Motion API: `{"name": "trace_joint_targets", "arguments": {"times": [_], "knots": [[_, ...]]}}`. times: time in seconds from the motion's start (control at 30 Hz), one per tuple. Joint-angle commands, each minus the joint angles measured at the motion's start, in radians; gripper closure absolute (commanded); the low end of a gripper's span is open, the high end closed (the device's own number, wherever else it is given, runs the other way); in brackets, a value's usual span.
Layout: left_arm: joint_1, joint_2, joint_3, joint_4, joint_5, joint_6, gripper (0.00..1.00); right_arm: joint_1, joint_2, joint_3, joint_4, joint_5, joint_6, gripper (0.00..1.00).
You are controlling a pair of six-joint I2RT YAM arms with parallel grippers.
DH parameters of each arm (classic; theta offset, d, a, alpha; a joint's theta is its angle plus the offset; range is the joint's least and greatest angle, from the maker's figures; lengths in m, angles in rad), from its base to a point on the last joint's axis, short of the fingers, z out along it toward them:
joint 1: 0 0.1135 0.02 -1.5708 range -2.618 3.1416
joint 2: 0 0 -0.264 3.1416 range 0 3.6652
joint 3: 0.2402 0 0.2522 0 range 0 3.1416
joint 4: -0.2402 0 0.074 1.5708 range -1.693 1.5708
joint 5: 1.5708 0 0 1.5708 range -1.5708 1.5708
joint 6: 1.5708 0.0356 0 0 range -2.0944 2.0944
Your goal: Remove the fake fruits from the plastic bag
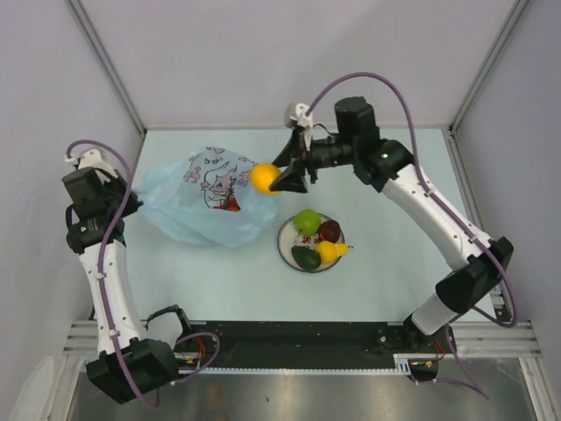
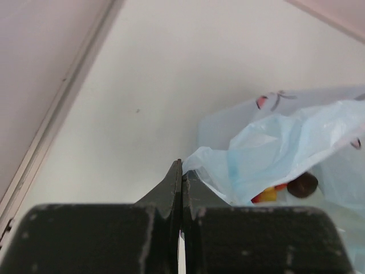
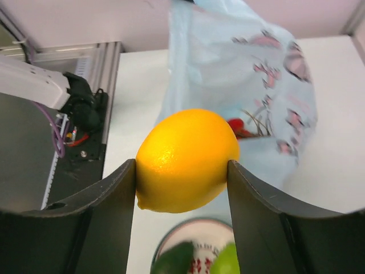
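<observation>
The light-blue plastic bag (image 1: pixel 206 202) lies left of centre, with red berries (image 1: pixel 230 204) showing through it. My left gripper (image 1: pixel 133 200) is shut on the bag's left edge (image 2: pixel 214 165); yellow, red and dark pieces (image 2: pixel 285 189) show inside. My right gripper (image 1: pixel 279 180) is shut on a yellow-orange lemon (image 1: pixel 263 178) and holds it in the air by the bag's right end. The lemon (image 3: pixel 187 160) sits between both fingers. On the white plate (image 1: pixel 287 243) lie a green apple (image 1: pixel 307 220), a dark red fruit (image 1: pixel 330 231), a dark green one (image 1: pixel 306 257) and a yellow one (image 1: pixel 330 253).
The plate (image 3: pixel 194 240) sits just below the held lemon in the right wrist view. Grey walls close the table on the left, back and right. A metal rail (image 1: pixel 289 331) with the arm bases runs along the near edge.
</observation>
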Motion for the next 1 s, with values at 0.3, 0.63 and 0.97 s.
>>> {"name": "trace_joint_targets", "arguments": {"times": [0.3,0.63,0.97], "knots": [[0.076,-0.038,-0.004,-0.002,0.026,-0.104,1.0,-0.044,0.032,-0.328,-0.221,0.186,-0.421,0.59],[0.076,-0.054,-0.026,-0.024,0.091,-0.061,1.0,0.057,0.16,-0.324,-0.243,0.323,-0.649,0.57],[0.078,-0.051,-0.052,-0.001,0.181,-0.076,1.0,0.118,0.233,-0.324,-0.192,0.482,-0.621,0.57]]}}
